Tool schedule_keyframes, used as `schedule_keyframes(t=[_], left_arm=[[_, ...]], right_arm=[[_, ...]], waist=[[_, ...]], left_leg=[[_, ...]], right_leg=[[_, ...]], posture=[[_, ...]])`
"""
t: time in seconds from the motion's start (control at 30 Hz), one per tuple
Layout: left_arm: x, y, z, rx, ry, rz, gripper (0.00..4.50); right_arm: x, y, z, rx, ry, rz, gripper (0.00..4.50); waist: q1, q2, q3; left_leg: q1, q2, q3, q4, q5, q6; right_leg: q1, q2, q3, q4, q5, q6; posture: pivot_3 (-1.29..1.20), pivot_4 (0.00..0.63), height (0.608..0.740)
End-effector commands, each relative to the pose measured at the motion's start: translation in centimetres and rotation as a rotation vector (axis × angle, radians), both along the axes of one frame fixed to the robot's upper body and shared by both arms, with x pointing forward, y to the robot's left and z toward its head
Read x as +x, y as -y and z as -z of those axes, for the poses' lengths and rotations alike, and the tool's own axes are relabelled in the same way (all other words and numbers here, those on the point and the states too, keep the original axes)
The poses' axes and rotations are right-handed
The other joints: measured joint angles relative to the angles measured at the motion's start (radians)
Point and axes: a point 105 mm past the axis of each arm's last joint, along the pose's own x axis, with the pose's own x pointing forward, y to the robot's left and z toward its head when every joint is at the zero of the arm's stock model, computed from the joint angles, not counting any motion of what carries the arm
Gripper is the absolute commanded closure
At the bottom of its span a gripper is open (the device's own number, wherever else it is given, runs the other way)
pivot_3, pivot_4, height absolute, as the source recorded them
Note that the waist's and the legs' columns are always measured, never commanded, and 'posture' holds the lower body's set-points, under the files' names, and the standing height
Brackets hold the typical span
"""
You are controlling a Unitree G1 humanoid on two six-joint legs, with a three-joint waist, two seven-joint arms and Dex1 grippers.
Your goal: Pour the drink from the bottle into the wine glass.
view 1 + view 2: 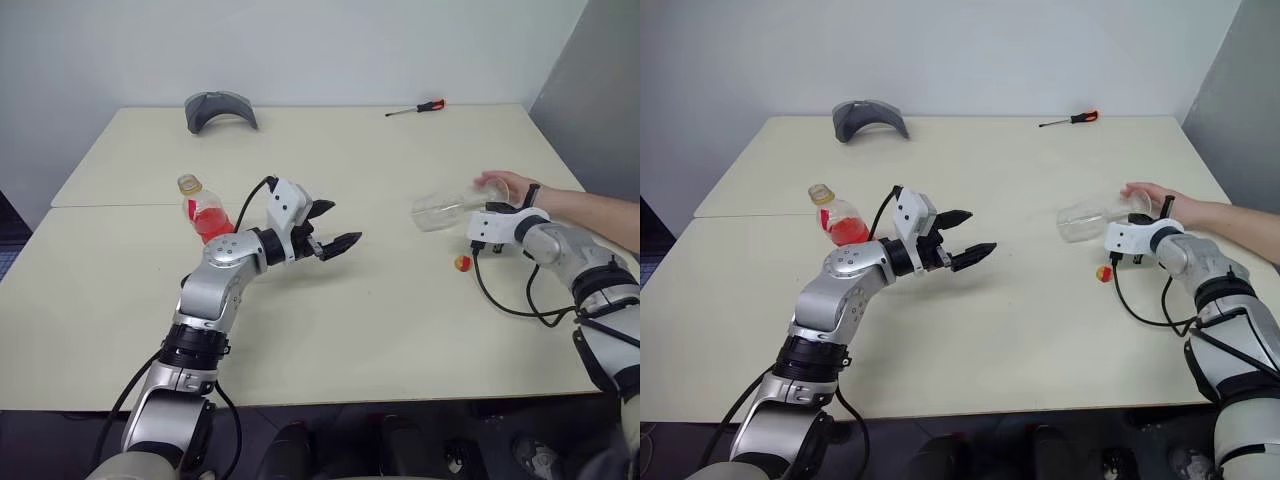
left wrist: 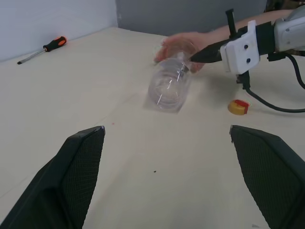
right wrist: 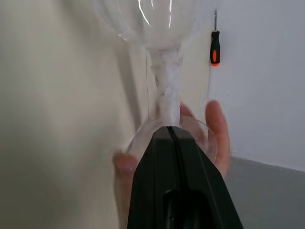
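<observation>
Glass [image 1: 445, 208]: tipped on its side at right, empty, foot in front of a person's hand [image 1: 505, 186].
Bottle [image 1: 203, 213]: uncapped, part red drink [image 1: 210, 225].
Left claw [image 1: 330, 228]: wide, empty.
Right claw [image 2: 202, 54]: closed at the stem.

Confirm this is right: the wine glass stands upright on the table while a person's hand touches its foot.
Not upright: the wine glass lies tipped on its side above the table, as the left eye view shows. The person's hand is at its foot.

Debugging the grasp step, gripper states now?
Left gripper: open, holding nothing.
Right gripper: shut at the stem of the tipped-over wine glass; a person's hand is at its foot.
</observation>
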Motion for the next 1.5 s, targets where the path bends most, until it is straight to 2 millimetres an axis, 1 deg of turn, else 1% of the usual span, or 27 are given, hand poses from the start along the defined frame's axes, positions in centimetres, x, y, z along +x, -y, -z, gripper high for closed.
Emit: schedule_keyframes(t=[0.03, 0.1, 0.13, 0.33, 0.37, 0.4, 0.47, 0.73, 0.87, 1.03, 1.13, 1.23, 1.43, 1.5], left_arm=[[-0.2, 0.2, -1.0, -0.016, 0.052, 0.008, 0.00], [0.0, 0.4, -1.1, -0.017, 0.055, 0.014, 0.00], [0.2, 0.5, -1.2, -0.018, 0.057, 0.014, 0.00], [0.6, 0.6, -1.4, -0.022, 0.064, 0.019, 0.00], [0.6, 0.7, -1.4, -0.023, 0.064, 0.020, 0.00], [0.6, 0.7, -1.3, -0.024, 0.064, 0.021, 0.00], [0.6, 0.7, -1.3, -0.026, 0.064, 0.021, 0.00], [0.8, 0.4, -1.3, -0.027, 0.063, 0.007, 0.00], [0.9, 0.3, -1.3, -0.026, 0.065, 0.002, 0.00], [1.0, -0.1, -1.5, -0.019, 0.071, -0.010, 0.00], [1.1, -0.4, -1.5, -0.013, 0.073, -0.020, 0.00], [1.1, -0.7, -1.6, -0.012, 0.071, -0.031, 0.00], [0.7, -0.5, -1.5, -0.013, 0.070, -0.026, 0.00], [0.5, -0.5, -1.5, -0.020, 0.063, -0.027, 0.00]], right_arm=[[-0.5, -0.4, -1.1, 0.072, 0.030, -0.048, 4.32], [-1.1, -0.3, -0.1, 0.096, -0.006, -0.063, 3.92], [-1.4, -0.3, 0.2, 0.094, -0.013, -0.069, 3.63], [-1.6, -0.4, -0.7, 0.057, 0.021, -0.089, 1.43], [-1.6, -0.4, -0.8, 0.045, 0.029, -0.088, 1.13], [-1.6, -0.4, -0.9, 0.030, 0.037, -0.086, 0.71], [-1.6, -0.3, -0.8, 0.014, 0.032, -0.080, 0.02], [-0.6, 0.2, 0.1, -0.075, 0.001, -0.005, 0.02], [0.1, 0.5, 0.4, -0.162, 0.007, 0.029, 0.02], [0.7, 0.6, 0.3, -0.173, 0.008, 0.072, 0.02], [0.7, 0.6, 0.4, -0.163, 0.000, 0.075, 0.61], [0.8, 0.3, 0.2, -0.168, 0.007, 0.063, 1.60], [1.0, -0.3, -0.1, -0.190, 0.031, 0.037, 3.78], [1.1, -0.6, -0.4, -0.202, 0.052, 0.019, 4.37]], waist=[[0.000, 0.000, 0.000], [0.001, 0.000, 0.000], [0.001, 0.000, 0.000], [0.005, 0.000, 0.000], [0.005, 0.000, 0.000], [0.005, 0.000, 0.000], [0.005, 0.000, 0.000], [0.005, 0.000, 0.000], [0.006, 0.000, 0.000], [0.006, 0.000, 0.000], [0.005, 0.000, 0.000], [0.005, 0.000, 0.000], [0.005, 0.000, 0.000], [0.005, 0.000, 0.000]], left_leg=[[0.000, 0.000, 0.000, 0.000, 0.000, 0.000], [0.000, 0.000, 0.000, 0.000, 0.000, 0.000], [0.000, 0.000, 0.000, 0.000, 0.000, 0.000], [0.000, 0.000, 0.000, 0.001, 0.000, 0.000], [0.000, 0.000, 0.000, 0.001, 0.000, 0.000], [0.000, 0.000, 0.000, 0.001, 0.000, 0.000], [0.000, 0.000, 0.000, 0.001, 0.000, 0.000], [0.000, 0.000, 0.001, 0.001, 0.000, 0.000], [0.000, 0.000, 0.001, 0.001, 0.000, 0.000], [0.000, 0.000, 0.001, 0.001, 0.000, 0.000], [0.000, 0.000, 0.001, 0.001, 0.000, 0.000], [0.000, 0.000, 0.001, 0.001, 0.000, 0.000], [0.000, 0.000, 0.001, 0.001, 0.000, 0.000], [0.000, 0.000, 0.001, 0.001, 0.000, 0.000]], right_leg=[[0.000, 0.000, 0.000, 0.000, 0.000, 0.000], [0.000, 0.000, 0.000, 0.000, 0.000, 0.000], [0.000, 0.000, 0.000, 0.000, 0.000, 0.000], [0.000, 0.000, 0.000, 0.000, 0.000, 0.000], [0.000, 0.000, 0.000, 0.000, 0.000, 0.000], [0.000, 0.000, 0.000, 0.000, 0.000, 0.000], [0.000, 0.000, 0.000, 0.000, 0.000, 0.000], [0.000, 0.000, 0.000, 0.000, 0.000, 0.000], [0.000, 0.000, 0.000, 0.000, 0.000, 0.000], [0.000, 0.000, 0.000, 0.000, 0.000, 0.000], [0.000, 0.000, 0.000, 0.000, 0.000, 0.000], [0.000, 0.000, 0.000, 0.000, 0.000, 0.000], [0.000, 0.000, 0.000, 0.000, 0.000, 0.000], [0.000, 0.000, 0.000, 0.000, 0.000, 0.000]], posture=[[0.00, 0.150, 0.740], [0.00, 0.150, 0.740], [0.00, 0.150, 0.740], [0.00, 0.150, 0.740], [0.00, 0.150, 0.740], [0.00, 0.150, 0.740], [0.00, 0.150, 0.740], [0.00, 0.150, 0.740], [0.00, 0.150, 0.740], [0.00, 0.150, 0.740], [0.00, 0.150, 0.740], [0.00, 0.150, 0.740], [0.00, 0.150, 0.740], [0.00, 0.150, 0.740]])
